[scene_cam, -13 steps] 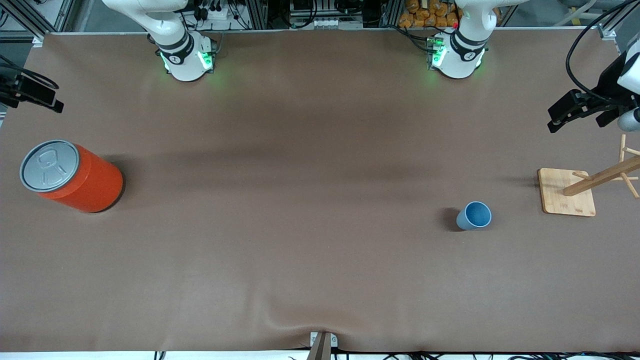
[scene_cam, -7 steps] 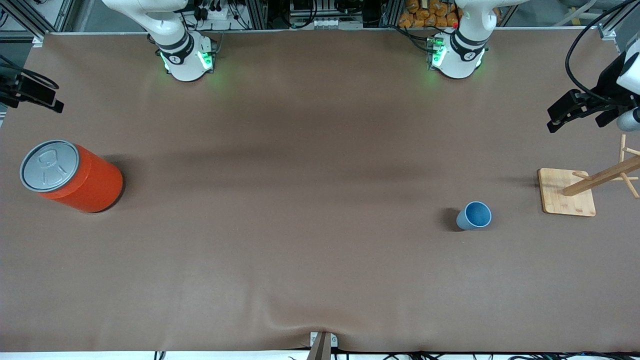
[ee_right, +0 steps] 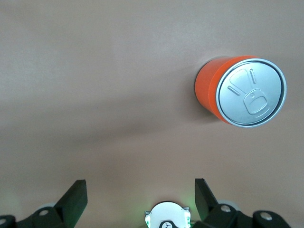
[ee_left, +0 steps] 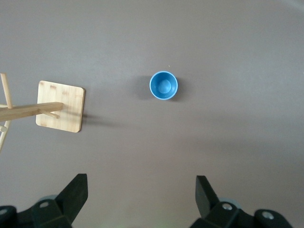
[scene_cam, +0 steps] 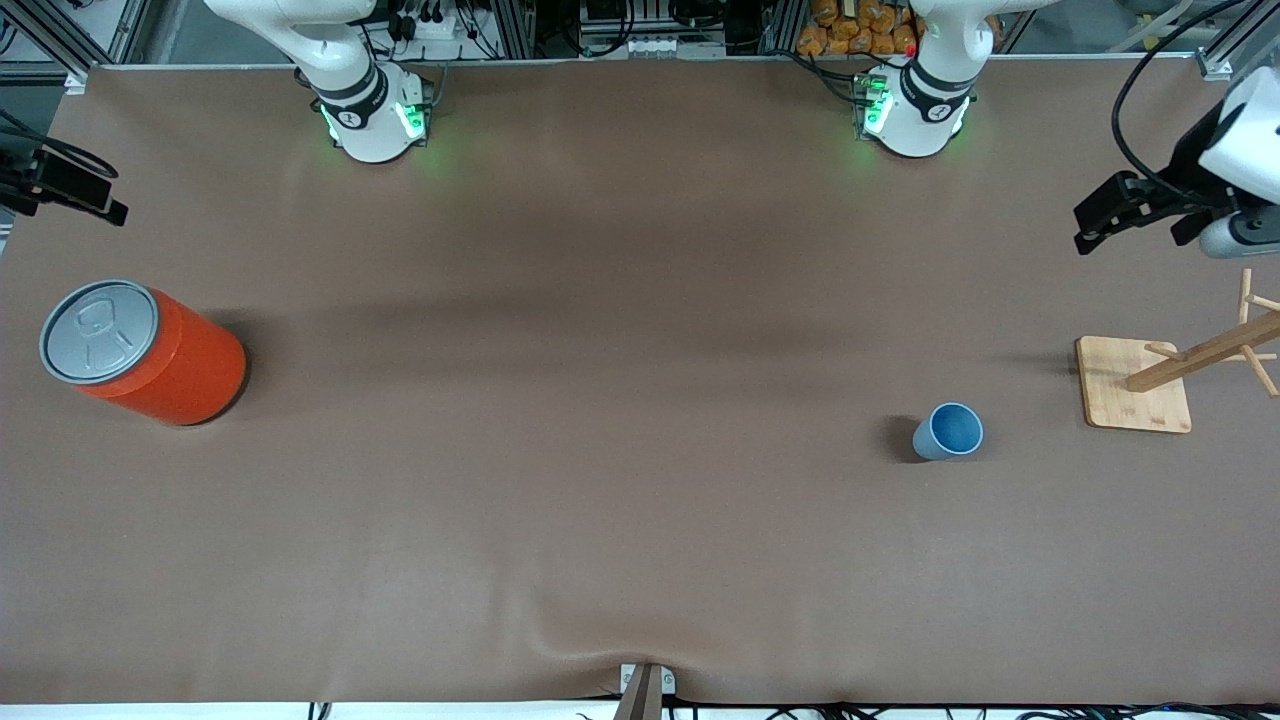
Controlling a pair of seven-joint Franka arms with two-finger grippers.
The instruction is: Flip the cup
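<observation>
High front camera facing both bases, wrist cameras looking straight down, cup (scene_cam: pixel 948 431) shared with left wrist.

A wide table (scene_cam: pixel 620 520) under a brown, faintly rippled cover fills the room; along its robot-side edge stand aluminium frame rails (scene_cam: pixel 510 25) and tangled cables (scene_cam: pixel 420 20).

We see a brown counter (scene_cam: pixel 600 300), its covering slightly rippled at the edge nearest the front camera. Three things stand on it. The cup (scene_cam: pixel 948 432) sits upright, mouth up, toward the left arm's end. A wooden rack (scene_cam: pixel 1135 385) on a square base stands near it, closer to that end. The orange can (scene_cam: pixel 140 352) with a grey lid stands at the right arm's end, well apart from both.
</observation>
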